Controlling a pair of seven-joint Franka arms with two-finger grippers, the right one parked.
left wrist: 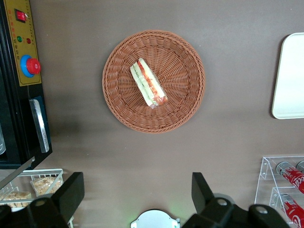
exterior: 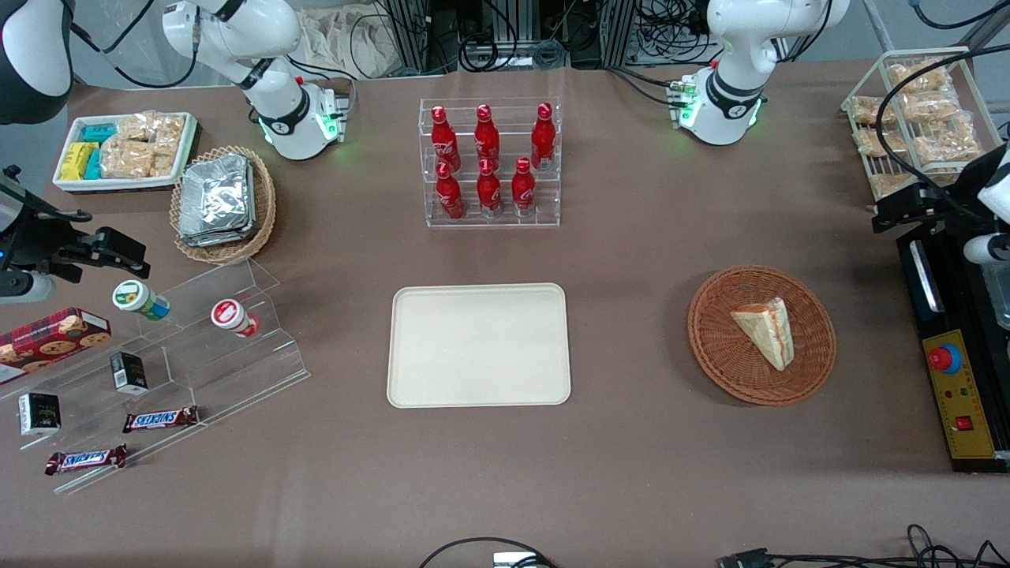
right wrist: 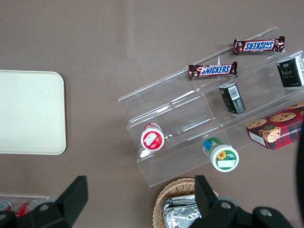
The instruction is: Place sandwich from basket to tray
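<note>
The sandwich (exterior: 764, 330), a pale wedge with red-orange and green filling, lies in the round reddish-brown wicker basket (exterior: 714, 347). Both also show in the left wrist view, the sandwich (left wrist: 148, 83) near the middle of the basket (left wrist: 180, 104). The cream-beige tray (exterior: 478, 345) lies flat mid-table with nothing on it, and shows in the left wrist view (left wrist: 290, 76) and the right wrist view (right wrist: 28, 111). My left gripper (exterior: 899, 209) hangs high at the working arm's end, farther from the front camera than the basket. In the wrist view the gripper (left wrist: 137, 194) is open and holds nothing.
A clear rack of red bottles (exterior: 489, 162) stands farther back than the tray. A black control box with a red button (exterior: 959, 394) and a wire rack of bagged snacks (exterior: 915, 118) stand at the working arm's end. A tan basket of foil packets (exterior: 223, 203) and clear steps with snacks (exterior: 158, 371) lie at the parked arm's end.
</note>
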